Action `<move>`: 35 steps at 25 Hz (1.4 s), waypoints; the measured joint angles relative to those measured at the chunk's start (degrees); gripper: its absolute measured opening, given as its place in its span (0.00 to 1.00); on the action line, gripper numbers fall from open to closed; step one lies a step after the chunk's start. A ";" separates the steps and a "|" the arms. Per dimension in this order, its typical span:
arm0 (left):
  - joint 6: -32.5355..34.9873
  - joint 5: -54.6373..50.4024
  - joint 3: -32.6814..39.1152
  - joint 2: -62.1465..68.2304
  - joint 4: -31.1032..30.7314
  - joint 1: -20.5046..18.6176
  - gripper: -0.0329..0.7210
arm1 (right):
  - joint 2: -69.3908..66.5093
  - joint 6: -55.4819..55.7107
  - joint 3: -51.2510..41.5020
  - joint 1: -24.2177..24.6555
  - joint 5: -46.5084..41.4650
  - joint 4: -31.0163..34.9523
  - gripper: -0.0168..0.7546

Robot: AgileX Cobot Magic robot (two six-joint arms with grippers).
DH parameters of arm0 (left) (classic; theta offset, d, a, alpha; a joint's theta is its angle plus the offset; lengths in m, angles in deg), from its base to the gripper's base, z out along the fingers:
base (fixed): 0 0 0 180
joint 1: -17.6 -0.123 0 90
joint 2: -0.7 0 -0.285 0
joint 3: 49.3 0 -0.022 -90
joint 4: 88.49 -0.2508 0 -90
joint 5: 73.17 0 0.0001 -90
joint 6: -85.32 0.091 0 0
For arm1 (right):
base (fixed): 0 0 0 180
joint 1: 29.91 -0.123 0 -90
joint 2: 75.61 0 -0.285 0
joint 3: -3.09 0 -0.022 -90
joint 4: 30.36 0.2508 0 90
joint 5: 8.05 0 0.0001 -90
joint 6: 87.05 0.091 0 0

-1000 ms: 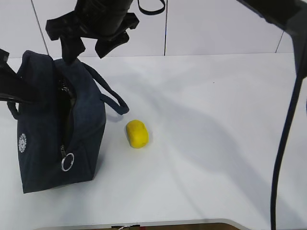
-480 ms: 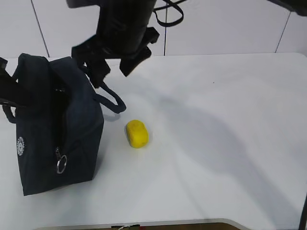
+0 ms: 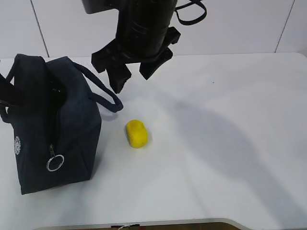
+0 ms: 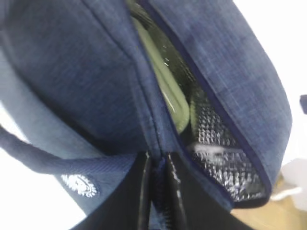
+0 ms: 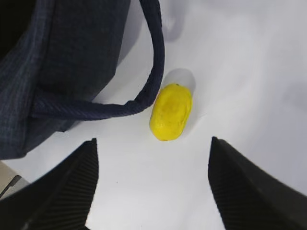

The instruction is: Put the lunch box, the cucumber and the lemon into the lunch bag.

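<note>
The navy lunch bag point(image 3: 72, 129) stands at the table's left with its top zip open. My left gripper point(image 4: 157, 191) is shut on the bag's zipper rim, holding it at the left edge point(image 3: 7, 93). Inside the bag, the lunch box's pale green lid point(image 4: 165, 91) shows against silver lining. The cucumber is hidden from view. The yellow lemon point(image 3: 136, 133) lies on the table just right of the bag, beside a loop handle point(image 5: 156, 62). My right gripper point(image 3: 134, 72) hangs open above and behind the lemon point(image 5: 171, 111), with nothing between its fingers point(image 5: 72, 187).
The white table point(image 3: 225, 134) stretches to the right of the lemon. A white panelled wall runs along the back. The bag's silver ring pull point(image 3: 55, 163) hangs on its front face. The table's front edge point(image 3: 168, 224) is near the bottom.
My right arm has swung from above the bag's opening to the right and lower, over the lemon. The bag has tipped slightly left, held by my left gripper.
</note>
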 joint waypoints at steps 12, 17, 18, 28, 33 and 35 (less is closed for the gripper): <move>0.00 -0.52 0.00 -3.31 -2.50 -2.84 0.06 | 2.42 3.80 -14.18 0.00 7.75 -0.24 0.75; 0.00 -0.52 0.00 -3.42 -3.16 -2.93 0.06 | 2.46 5.89 -19.98 0.00 14.20 -0.14 0.75; 0.00 -0.52 0.00 -3.42 -3.60 -2.93 0.06 | 2.46 6.10 -21.39 0.00 15.85 -0.14 0.75; -0.21 -0.52 0.00 -3.42 -4.79 -2.93 0.06 | 2.46 7.28 -27.25 0.00 29.53 -0.14 0.75; -0.30 -0.55 0.00 -3.42 -4.79 -2.93 0.06 | 1.99 7.69 -27.25 0.00 30.56 -0.14 0.76; -0.30 -0.55 0.00 -3.42 -4.79 -2.93 0.06 | 1.43 8.18 -27.25 0.00 30.87 -0.14 0.76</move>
